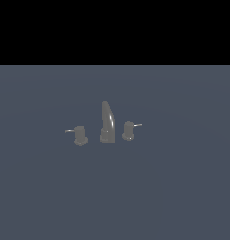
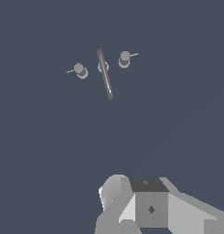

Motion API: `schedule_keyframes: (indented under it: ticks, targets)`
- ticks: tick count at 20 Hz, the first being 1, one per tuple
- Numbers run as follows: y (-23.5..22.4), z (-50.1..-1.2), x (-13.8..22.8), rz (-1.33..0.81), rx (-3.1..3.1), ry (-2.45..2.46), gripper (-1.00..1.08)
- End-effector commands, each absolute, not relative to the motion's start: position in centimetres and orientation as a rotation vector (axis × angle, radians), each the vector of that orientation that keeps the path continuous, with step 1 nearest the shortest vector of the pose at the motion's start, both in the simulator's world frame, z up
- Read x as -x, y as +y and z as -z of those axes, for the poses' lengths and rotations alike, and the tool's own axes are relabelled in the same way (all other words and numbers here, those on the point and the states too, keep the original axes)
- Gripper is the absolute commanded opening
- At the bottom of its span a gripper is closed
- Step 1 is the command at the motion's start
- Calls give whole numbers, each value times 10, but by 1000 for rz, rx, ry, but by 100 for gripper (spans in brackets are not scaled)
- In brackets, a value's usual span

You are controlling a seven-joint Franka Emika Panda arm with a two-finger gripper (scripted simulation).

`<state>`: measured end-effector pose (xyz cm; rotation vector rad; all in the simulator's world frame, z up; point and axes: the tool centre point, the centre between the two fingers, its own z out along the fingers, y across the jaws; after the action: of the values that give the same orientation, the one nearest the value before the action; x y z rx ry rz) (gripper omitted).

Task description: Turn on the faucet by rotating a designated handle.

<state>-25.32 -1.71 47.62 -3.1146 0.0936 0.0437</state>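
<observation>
The faucet (image 1: pixel 107 123) is a small dull-grey set standing on a flat blue-grey floor, with a tall curved spout in the middle. The designated handle (image 1: pixel 128 130) is the short knob on the exterior view's right of the spout, its thin pale lever (image 1: pixel 137 124) sticking out rightwards. From above, the wrist view shows the spout (image 2: pixel 105 75), the designated handle (image 2: pixel 124 58) and the twin knob (image 2: pixel 80 70) far off and small. No gripper fingers show in the exterior view, and nothing touches the faucet.
The twin knob (image 1: pixel 80 135), with its lever pointing leftwards, stands on the exterior view's left of the spout. A pale grey and white part of the arm (image 2: pixel 145 205) fills the wrist view's edge. The blue-grey floor (image 1: pixel 172 187) stretches all around.
</observation>
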Motion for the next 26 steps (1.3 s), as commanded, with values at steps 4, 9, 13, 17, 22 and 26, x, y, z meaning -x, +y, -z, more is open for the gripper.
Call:
schedule_keyframes:
  ticks: [4,9,13,17,22,26]
  targets:
    - [-16,-474,252,-44,3114,102,-100]
    - [-12,-464,245,-43,3112,154,-100]
    - [-7,-449,234,-42,3108,230,-100]
    - [0,-428,218,-40,3099,334,-100]
    - [8,-395,193,-37,3079,496,-100]
    - [13,-365,169,-34,3053,640,-100]
